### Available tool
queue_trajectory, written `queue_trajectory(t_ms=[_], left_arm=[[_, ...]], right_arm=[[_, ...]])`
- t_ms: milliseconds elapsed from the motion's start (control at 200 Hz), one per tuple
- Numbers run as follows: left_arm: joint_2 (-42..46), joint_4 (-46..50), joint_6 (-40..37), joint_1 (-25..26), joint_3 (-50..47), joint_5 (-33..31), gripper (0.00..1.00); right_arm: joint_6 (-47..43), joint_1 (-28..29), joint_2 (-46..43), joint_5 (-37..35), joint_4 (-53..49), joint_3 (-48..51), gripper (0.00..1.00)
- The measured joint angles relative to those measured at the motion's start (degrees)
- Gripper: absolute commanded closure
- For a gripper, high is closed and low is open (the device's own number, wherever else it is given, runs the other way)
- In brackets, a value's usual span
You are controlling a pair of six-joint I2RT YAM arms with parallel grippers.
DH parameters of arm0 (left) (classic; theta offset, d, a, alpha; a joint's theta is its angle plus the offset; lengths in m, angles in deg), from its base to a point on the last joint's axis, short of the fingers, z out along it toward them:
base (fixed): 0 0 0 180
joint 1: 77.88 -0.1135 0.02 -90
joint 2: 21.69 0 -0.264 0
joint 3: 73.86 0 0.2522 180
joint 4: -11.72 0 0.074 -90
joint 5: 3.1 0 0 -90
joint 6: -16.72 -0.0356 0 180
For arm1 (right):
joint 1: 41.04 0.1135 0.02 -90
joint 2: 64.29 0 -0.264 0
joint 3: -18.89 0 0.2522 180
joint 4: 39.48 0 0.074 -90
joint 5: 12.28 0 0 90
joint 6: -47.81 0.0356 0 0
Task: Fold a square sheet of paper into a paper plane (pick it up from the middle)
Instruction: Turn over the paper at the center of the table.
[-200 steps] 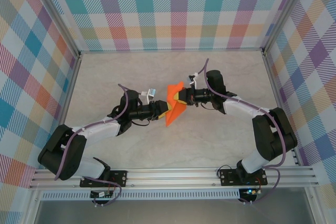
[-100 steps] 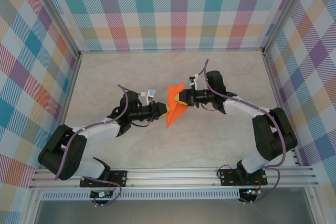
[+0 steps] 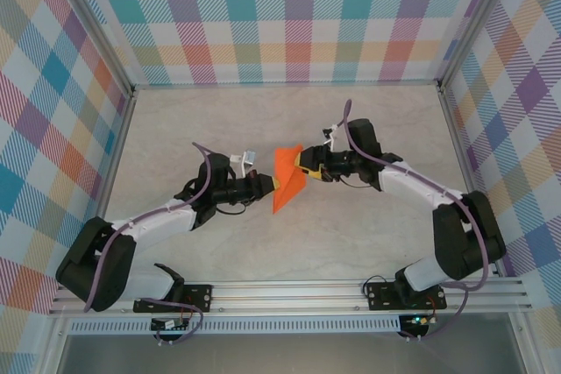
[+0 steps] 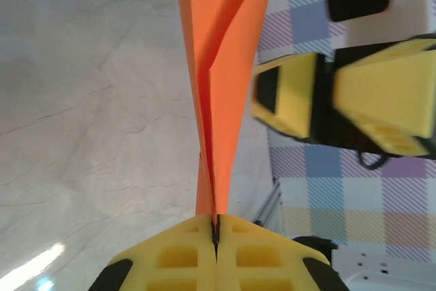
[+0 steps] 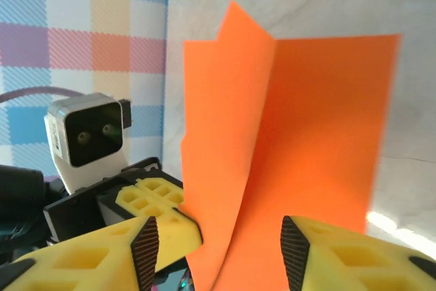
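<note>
While the left gripper (image 4: 215,226) pinches the part-folded square sheet of paper (image 3: 287,180) by one edge above the table (image 3: 175,129), and the right gripper (image 5: 218,253) stands spread close by it, we fear the unsupported folds sagging or springing open.

Top camera looked steeply down from behind the arm bases (image 3: 399,291) across the whole table (image 3: 368,234), left wrist camera hugged the orange paper (image 4: 225,32) edge-on, right wrist camera met it broadside, all three shared that sheet
</note>
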Motion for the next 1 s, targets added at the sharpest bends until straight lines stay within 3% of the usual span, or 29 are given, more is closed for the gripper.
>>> queue_trajectory(t_ms=[140,290,525,800,1000], left_arm=[[4.3,15.3,-5.8,0.0,3.9,-6.8,0.96],[8.5,33.8,-13.2,0.0,12.5,-18.6,0.96],[7.2,53.9,-20.7,2.7,22.6,-38.6,0.93],[-6.0,66.6,-23.2,9.7,29.5,-59.1,0.93],[-15.6,68.8,-22.8,12.4,32.0,-66.2,0.92]], right_arm=[[-2.8,0.0,-6.6,-9.9,-6.1,0.3,0.27],[-5.3,0.0,-12.3,-19.3,-10.1,2.5,0.13],[-8.0,0.0,-15.9,-26.5,-13.7,5.4,0.11],[-8.9,0.0,-17.0,-30.3,-14.8,6.2,0.11],[-8.6,0.0,-17.3,-33.2,-16.1,7.3,0.11]])
